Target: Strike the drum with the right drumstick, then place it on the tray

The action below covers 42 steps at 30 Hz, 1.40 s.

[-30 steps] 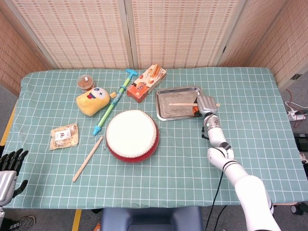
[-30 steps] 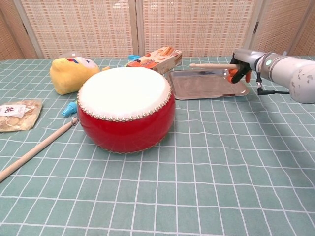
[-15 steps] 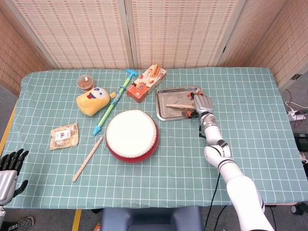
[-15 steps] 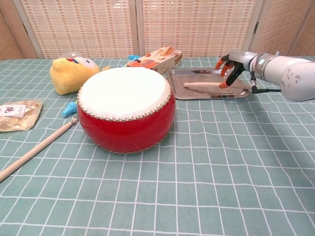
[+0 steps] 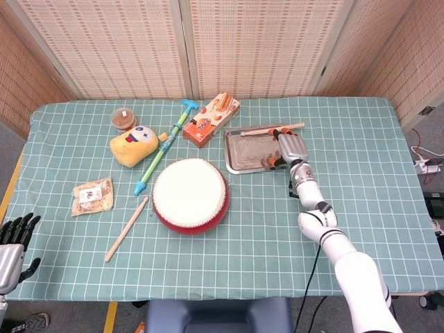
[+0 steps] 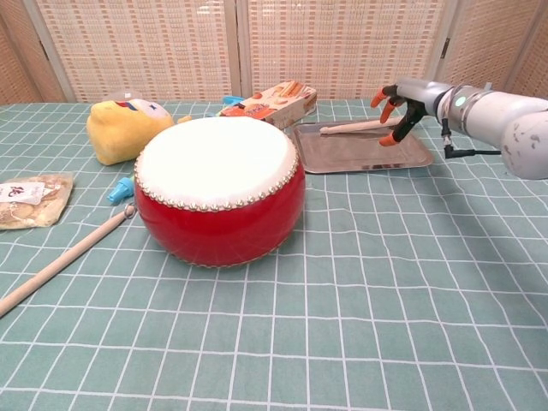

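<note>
The red drum [image 5: 190, 195] with its white skin [image 6: 214, 158] stands mid-table. Behind it to the right is the metal tray [image 5: 243, 154] [image 6: 360, 159]. The right drumstick [image 5: 272, 128] [image 6: 355, 127] lies across the tray's far rim, touched by nothing. My right hand [image 5: 291, 147] [image 6: 396, 103] hovers over the tray's right end with its fingers spread and nothing in them. A second drumstick [image 5: 127, 228] [image 6: 64, 261] lies on the cloth left of the drum. My left hand [image 5: 14, 236] hangs off the table's near-left corner, fingers apart and holding nothing.
At the back left lie a yellow plush toy [image 5: 133, 144], a blue-green toy stick [image 5: 161, 147], an orange box [image 5: 210, 119] and a small jar [image 5: 123, 118]. A snack packet [image 5: 92, 195] sits near the left edge. A folding screen stands behind the table.
A second ago my right hand held the drumstick above the tray. It let go; the stick dropped into the tray and now lies at the far rim, and the hand's fingers have spread.
</note>
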{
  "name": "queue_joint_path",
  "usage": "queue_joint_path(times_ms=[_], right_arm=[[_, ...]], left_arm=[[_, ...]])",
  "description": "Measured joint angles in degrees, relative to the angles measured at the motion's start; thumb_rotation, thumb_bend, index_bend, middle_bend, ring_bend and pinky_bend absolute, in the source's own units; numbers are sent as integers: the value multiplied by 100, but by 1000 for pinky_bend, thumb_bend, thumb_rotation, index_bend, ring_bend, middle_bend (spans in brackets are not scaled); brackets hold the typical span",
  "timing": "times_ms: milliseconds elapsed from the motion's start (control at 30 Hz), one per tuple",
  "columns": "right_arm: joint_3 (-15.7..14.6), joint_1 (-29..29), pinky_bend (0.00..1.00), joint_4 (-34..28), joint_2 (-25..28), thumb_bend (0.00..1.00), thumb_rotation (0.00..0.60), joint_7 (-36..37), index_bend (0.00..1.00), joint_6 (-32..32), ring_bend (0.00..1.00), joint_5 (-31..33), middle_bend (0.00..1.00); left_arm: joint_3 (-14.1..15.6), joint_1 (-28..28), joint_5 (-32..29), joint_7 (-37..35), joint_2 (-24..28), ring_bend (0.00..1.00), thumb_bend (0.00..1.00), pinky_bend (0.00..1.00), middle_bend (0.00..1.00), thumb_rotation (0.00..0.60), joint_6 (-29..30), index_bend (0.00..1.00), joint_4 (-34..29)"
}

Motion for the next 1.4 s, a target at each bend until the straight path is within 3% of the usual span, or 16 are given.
queue_joint_path(times_ms=[200, 300, 600, 733, 1033, 1167, 1400], right_arm=[[-187, -507, 268, -1164, 685, 276, 600, -9, 268, 979, 153, -307, 259], [-239, -849, 286, -2060, 1169, 291, 600, -204, 294, 1433, 160, -352, 259], [-475, -2241, 292, -5432, 3022, 314, 600, -1414, 307, 2893, 165, -209, 259], [-730, -3134, 286, -6696, 3920, 314, 600, -1848, 277, 3878, 151, -234, 259], [-1496, -4780, 89, -7601, 4673, 314, 600, -1886, 85, 5705, 5, -978, 136], [-1754, -5234, 16, -7722, 4754, 314, 600, -1585, 19, 6136, 0, -1331, 82], [-2083, -5704, 0, -7914, 4885, 314, 600, -1345, 0, 6524, 0, -1844, 25]], left_arm=[[-45, -51, 79, -60, 23, 0, 265, 0, 0, 600, 45, 0, -17], [-71, -86, 117, -63, 35, 0, 267, 0, 0, 600, 60, 0, -34], [-151, -157, 184, -73, 76, 0, 265, 0, 0, 600, 136, 0, -132], [-165, -174, 222, -50, 98, 0, 264, 0, 0, 600, 171, 0, -194], [-177, -187, 313, 42, 172, 0, 265, 0, 0, 600, 269, 0, -403], [-167, -178, 364, 104, 202, 0, 264, 0, 0, 600, 329, 0, -504], [-150, -171, 391, 157, 222, 0, 266, 0, 0, 600, 350, 0, -575]])
